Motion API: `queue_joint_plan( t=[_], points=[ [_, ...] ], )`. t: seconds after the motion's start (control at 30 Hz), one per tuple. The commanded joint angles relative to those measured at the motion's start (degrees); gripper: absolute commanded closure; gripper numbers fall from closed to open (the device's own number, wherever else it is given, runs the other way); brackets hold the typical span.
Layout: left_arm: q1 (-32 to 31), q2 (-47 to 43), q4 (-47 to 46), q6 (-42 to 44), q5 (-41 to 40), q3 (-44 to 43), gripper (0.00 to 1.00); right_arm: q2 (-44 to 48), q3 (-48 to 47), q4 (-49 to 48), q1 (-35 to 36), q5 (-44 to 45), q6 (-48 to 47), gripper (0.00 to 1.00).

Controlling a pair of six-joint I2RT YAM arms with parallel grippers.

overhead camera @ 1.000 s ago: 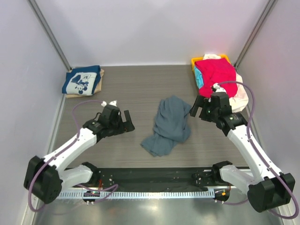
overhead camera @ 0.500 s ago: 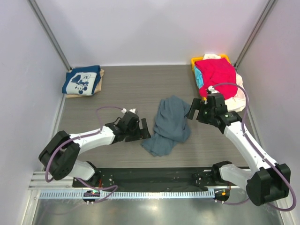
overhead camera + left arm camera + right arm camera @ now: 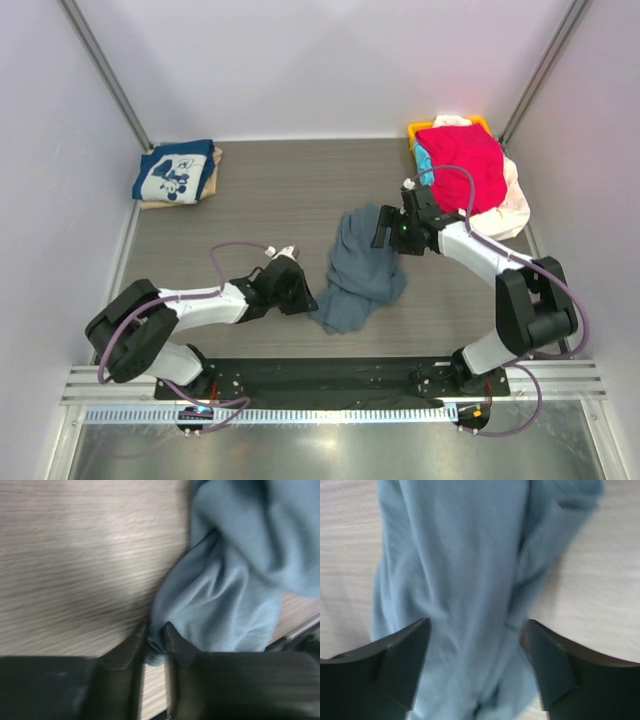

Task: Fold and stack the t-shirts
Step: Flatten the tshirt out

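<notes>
Nearest the bases, the left gripper (image 3: 303,292) lies low on the table (image 3: 260,200) at the near-left edge of the grey tee (image 3: 362,262). Its wrist view shows the fingers (image 3: 176,647) clenched almost together, with a small fold of the hem pinched between them. The grey tee lies unfolded and crumpled in a long heap at mid-table, running from that near edge toward the far right. Over its far-right end hangs the right gripper (image 3: 384,228), released, its fingers (image 3: 405,665) spread wide above the cloth; whether they touch it I cannot tell. Farther back, in the far-right corner, a yellow basket (image 3: 413,130) holds a red tee (image 3: 462,155) heaped on top, with a turquoise tee (image 3: 424,168) showing at its left and a cream tee (image 3: 512,195) spilling over the right side. In the far-left corner a navy tee (image 3: 175,172) with a white cartoon print lies folded on a folded tan tee (image 3: 214,170).
</notes>
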State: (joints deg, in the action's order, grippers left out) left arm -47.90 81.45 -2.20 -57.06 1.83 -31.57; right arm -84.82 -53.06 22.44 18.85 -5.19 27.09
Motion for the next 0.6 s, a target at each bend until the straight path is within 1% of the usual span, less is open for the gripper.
queue_joint_plan(
  t=[0.0, 0.03, 0.07, 0.1, 0.13, 0.17, 0.2, 0.27, 0.3, 0.33, 0.43, 0.5, 0.53, 0.57],
  points=[
    [-0.5, -1.1, 1.0, -0.1, 0.4, 1.4, 0.83, -3.8, -5.2, -4.9, 1.1, -1.3, 0.1, 0.2],
    [-0.5, -1.7, 1.6, 0.4, -0.4, 1.2, 0.89, -4.7, -5.6, -5.0, 1.2, -1.7, -0.1, 0.23],
    [-0.5, -2.4, 4.0, 0.8, -0.9, 0.6, 0.94, -5.8, -6.2, -5.7, 1.4, -2.1, -0.2, 0.3],
    [-0.5, -4.0, 5.8, 1.2, -1.4, 0.2, 1.0, -7.5, -7.1, -5.9, 1.5, -2.5, -0.3, 0.41],
    [-0.4, -5.2, 7.5, 1.7, -5.0, -0.3, 1.0, -8.5, -7.8, -6.1, 1.5, -2.9, -0.3, 0.51],
    [-0.4, -6.3, 11.5, 2.7, -6.4, -1.6, 1.0, -9.3, -8.4, -6.0, 1.5, -3.7, -0.5, 0.56],
    [-0.2, -8.6, 13.3, 3.4, -7.5, -2.2, 1.0, -11.1, -9.8, -6.1, 1.5, -4.1, -0.6, 0.66],
    [0.4, -11.0, 18.4, 5.2, -9.9, -4.0, 1.0, -12.5, -11.4, -6.1, 1.5, -5.3, -1.0, 0.78],
    [1.7, -12.4, 20.0, 5.9, -10.4, -4.6, 1.0, -13.3, -13.1, -5.9, 1.5, -5.5, -1.2, 0.86],
    [2.6, -15.0, 21.5, 6.4, -11.0, -5.2, 1.0, -14.2, -14.1, -5.8, 1.5, -5.7, -1.1, 0.99],
    [7.3, -19.9, 28.7, 8.9, -11.1, -8.8, 1.0, -14.7, -19.1, -3.6, 1.5, -5.7, -1.1, 0.99],
    [11.1, -21.7, 31.5, 11.9, -11.1, -11.3, 1.0, -14.5, -24.7, -2.0, 1.5, -5.5, -1.5, 0.99],
    [12.6, -22.6, 34.2, 13.3, -11.2, -14.7, 1.0, -14.6, -27.0, 0.0, 1.5, -5.4, -1.8, 0.99],
    [15.5, -22.7, 35.7, 14.5, -11.6, -16.7, 1.0, -14.6, -32.5, 1.5, 1.5, -4.7, -2.0, 0.99]
  ],
)
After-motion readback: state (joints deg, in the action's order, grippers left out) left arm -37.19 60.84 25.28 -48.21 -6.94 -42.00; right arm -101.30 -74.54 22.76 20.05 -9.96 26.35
